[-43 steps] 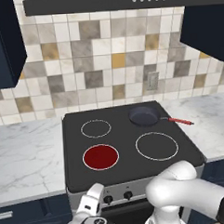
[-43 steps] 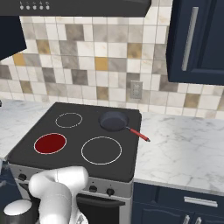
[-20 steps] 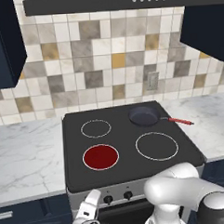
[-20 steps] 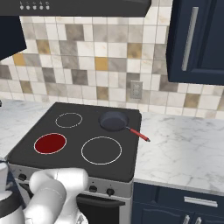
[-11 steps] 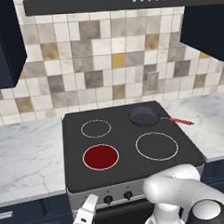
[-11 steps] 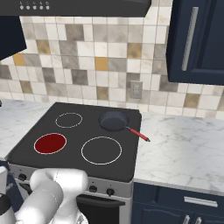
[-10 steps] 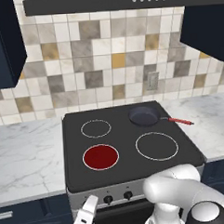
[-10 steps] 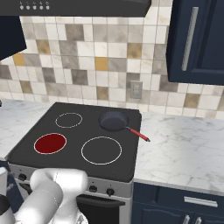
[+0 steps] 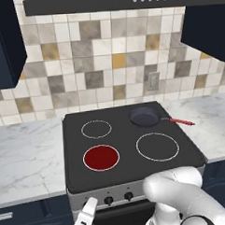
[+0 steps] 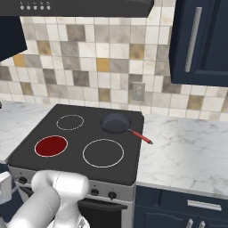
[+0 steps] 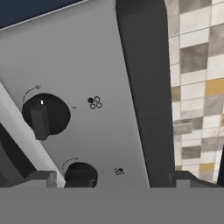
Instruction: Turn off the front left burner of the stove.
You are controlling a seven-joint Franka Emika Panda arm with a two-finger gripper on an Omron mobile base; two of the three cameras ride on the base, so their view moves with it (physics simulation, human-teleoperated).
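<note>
at the near edge: gripper [image 9: 87, 217], white fingers low in the left base view, set just before the left end of the front panel; its dark tips [image 11: 39, 178] rise at the bottom of the hand view, well apart, the lower knob between them.
front panel [image 11: 87, 70]: silver-grey, close before the hand camera and tilted across its view.
knob, larger in view [image 11: 43, 114]: round, black, with a raised grip bar and a small white mark near its top; a four-ring burner mark sits beside it.
knob, lower [image 11: 80, 175]: round, black, partly cut off at the bottom of the hand view, lying between the two tips; contact cannot be told.
panel knobs, base views: two small black ones [image 9: 108, 200] to the right of the gripper.
arm [image 9: 184, 199]: white, bent low in front of the stove.
stove [image 9: 131, 167]: flat matte-black cooktop set between marble counters.
front left burner [image 9: 101, 158]: near-left circle on the cooktop, thin white outline, glowing deep red; also seen [image 10: 51, 146].
front right ring [image 9: 157, 146]: larger, empty, white outline.
back left ring [image 9: 96, 129]: smaller, empty, white outline.
pan [image 9: 144, 116]: dark, on the back right spot, red handle [image 9: 181, 121] pointing right.
backsplash [image 9: 107, 68]: mixed grey, white and tan tiles, with an outlet [image 9: 153, 80].
above: range hood [image 9: 127, 0], dark blue cabinets [image 10: 200, 40].
</note>
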